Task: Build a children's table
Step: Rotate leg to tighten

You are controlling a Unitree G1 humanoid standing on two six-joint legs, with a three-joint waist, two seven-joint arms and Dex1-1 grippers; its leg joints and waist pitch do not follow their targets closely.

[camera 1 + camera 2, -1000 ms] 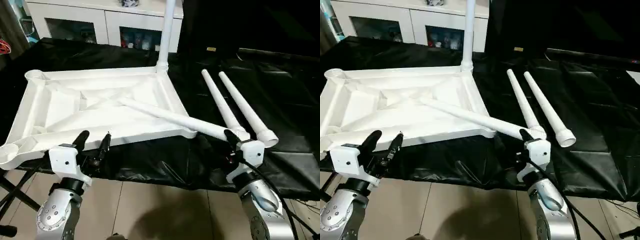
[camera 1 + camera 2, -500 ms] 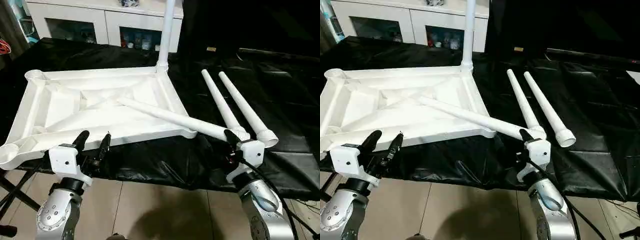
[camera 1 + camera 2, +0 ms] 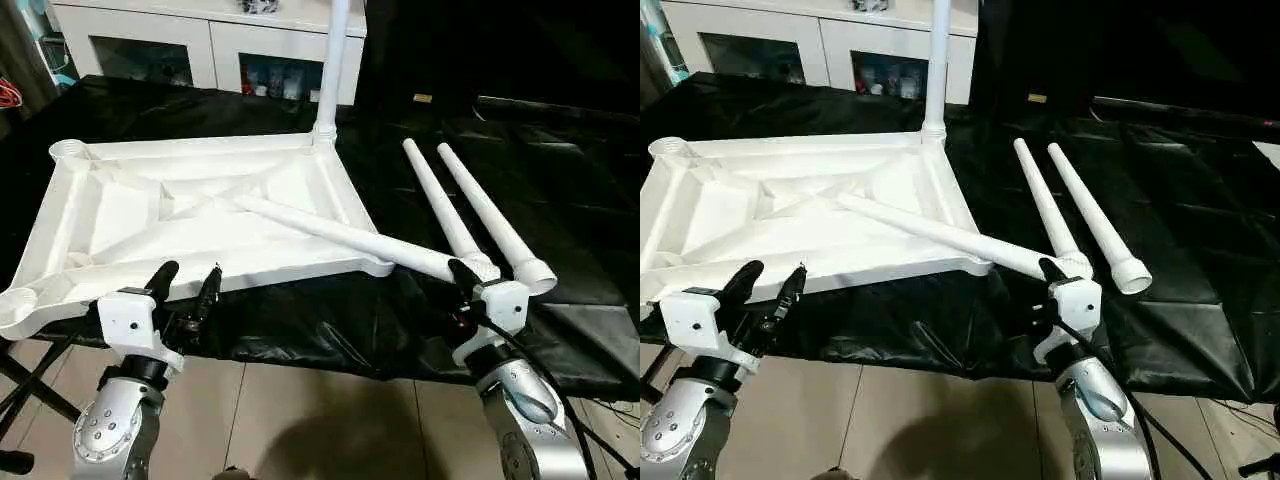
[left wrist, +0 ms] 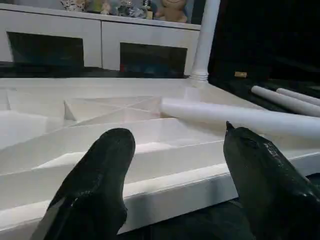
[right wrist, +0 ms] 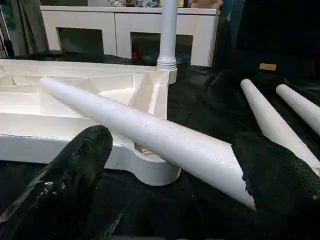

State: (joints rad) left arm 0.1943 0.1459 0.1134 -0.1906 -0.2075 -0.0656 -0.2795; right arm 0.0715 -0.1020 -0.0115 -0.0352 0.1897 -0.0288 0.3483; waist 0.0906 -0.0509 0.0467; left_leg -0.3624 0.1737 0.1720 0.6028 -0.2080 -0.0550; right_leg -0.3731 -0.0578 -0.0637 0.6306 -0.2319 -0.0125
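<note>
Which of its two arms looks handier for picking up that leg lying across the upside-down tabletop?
Probably the right. The right gripper is open at the thick end of the slanting leg, whose end lies between its fingers in the right wrist view. The left gripper waits by the tabletop edge, far from that end.

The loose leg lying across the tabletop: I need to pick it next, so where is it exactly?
In the head views the leg lies diagonally over the upturned tabletop, its thick end overhanging the near right corner just ahead of the right end effector.
</note>
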